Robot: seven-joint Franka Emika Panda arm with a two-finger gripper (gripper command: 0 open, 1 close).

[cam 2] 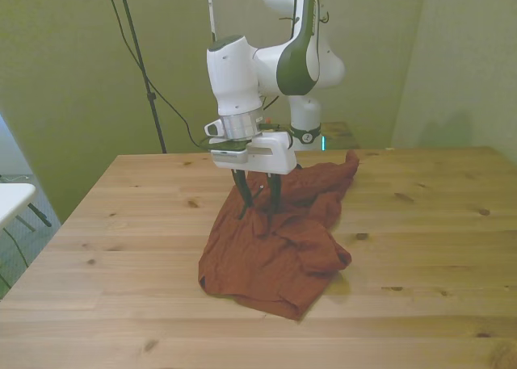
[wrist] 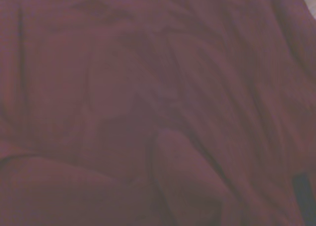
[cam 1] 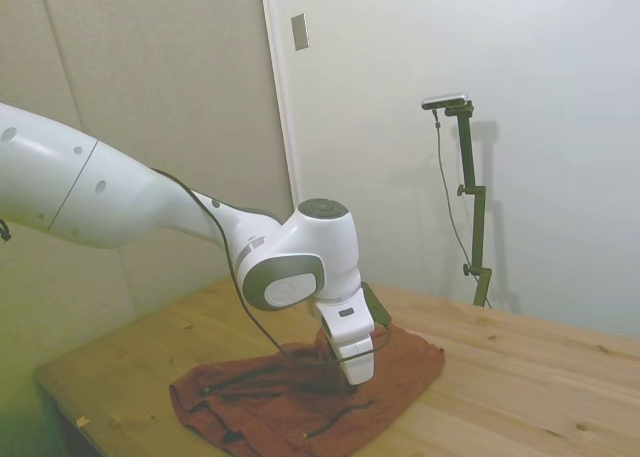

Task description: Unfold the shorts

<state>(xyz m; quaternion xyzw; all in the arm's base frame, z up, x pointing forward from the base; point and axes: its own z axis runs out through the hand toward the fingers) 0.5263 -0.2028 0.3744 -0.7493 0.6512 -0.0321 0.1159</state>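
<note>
One pair of shorts (cam 2: pixel 279 252) lies crumpled at the middle of your front view, on the table (cam 2: pixel 420 248). Your hand (cam 2: pixel 258 207) stands upright over it, fingers spread, tips touching the fabric, grasping nothing.

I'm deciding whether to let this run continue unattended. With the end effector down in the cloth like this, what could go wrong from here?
1. The end effector is spread open in the bunched middle of the rust-brown fabric shorts, so closing may pinch several layers and lift a clump.
2. One corner of the shorts lies near the wooden table edge in the side view; dragging might pull them off.
</note>
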